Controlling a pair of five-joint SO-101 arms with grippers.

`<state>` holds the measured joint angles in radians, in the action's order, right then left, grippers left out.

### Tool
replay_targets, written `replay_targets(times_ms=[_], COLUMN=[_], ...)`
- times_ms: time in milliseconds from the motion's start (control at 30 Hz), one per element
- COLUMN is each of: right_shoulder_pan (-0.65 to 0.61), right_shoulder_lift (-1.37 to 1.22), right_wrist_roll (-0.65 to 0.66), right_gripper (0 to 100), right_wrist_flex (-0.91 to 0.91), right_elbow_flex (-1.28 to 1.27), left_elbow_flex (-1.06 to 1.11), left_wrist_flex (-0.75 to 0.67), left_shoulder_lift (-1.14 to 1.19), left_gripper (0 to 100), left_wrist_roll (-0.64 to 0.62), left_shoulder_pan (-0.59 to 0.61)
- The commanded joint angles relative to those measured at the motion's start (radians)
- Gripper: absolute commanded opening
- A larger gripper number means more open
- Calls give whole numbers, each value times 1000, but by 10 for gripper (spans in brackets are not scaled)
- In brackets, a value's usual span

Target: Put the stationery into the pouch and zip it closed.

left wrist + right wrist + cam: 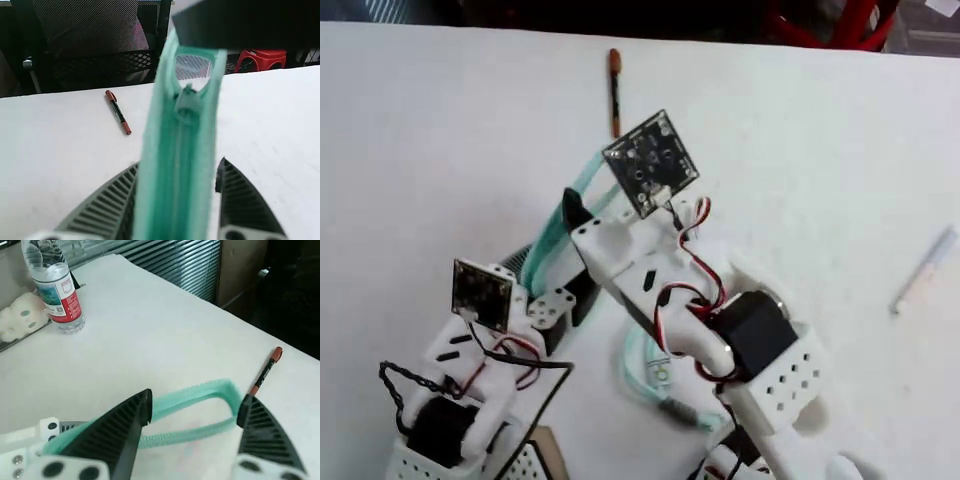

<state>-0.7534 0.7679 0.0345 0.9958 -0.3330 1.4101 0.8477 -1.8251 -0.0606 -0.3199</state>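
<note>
Pouch [172, 145] stood on edge, zipper uppermost, clamped in left hand [178, 166], likely to steady its mouth for loading. Right hand [197, 397] spread wide, straddling the open zipper loop. Brown pen [265, 371] lies on table beyond it, not yet bagged.

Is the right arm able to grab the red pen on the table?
Probably yes. Its jaws are open and empty, and the red pen lies on bare table just past the green pouch, with nothing covering it. It must reach over the pouch.
</note>
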Motion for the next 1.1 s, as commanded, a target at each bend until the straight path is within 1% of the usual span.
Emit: replay_targets(times_ms=[0, 33, 100, 167, 267, 300, 367, 467, 633, 767, 900, 1067], right_shoulder_pan=[82, 133, 277, 450, 746, 842, 993, 1158, 1322, 1414, 1429, 1420], right_shoulder_lift=[13, 13, 4, 1, -53, -94, -203, -426, -794, -1063, -1322, -1618], right_wrist_roll=[8, 8, 6, 6, 14, 37, 109, 189, 186, 89, 86, 81], right_gripper=[271, 270, 269, 269, 271, 271, 272, 272, 270, 269, 271, 269], right_wrist_flex=[28, 44, 84, 120, 145, 140, 117, 64, -42, -44, -44, -51], right_elbow_flex=[144, 181, 253, 287, 272, 253, 215, 198, 311, 479, 621, 870], left_elbow_flex=[-44, -44, -44, -44, -44, -44, -44, -44, -37, 14, 54, 57], left_wrist_flex=[6, 8, 6, 2, 2, 0, 0, 0, 0, -57, -121, -123], left_shoulder_lift=[-2, -2, -2, -2, -2, -2, -2, -2, -2, -2, -2, -2], left_gripper=[225, 225, 221, 191, 141, 129, 120, 120, 120, 120, 120, 119], left_wrist_roll=[-8, -8, -8, -8, -8, -8, -6, -6, -6, -6, -6, -6], left_shoulder_pan=[7, 8, 30, 54, 64, 64, 65, 65, 65, 65, 65, 65])
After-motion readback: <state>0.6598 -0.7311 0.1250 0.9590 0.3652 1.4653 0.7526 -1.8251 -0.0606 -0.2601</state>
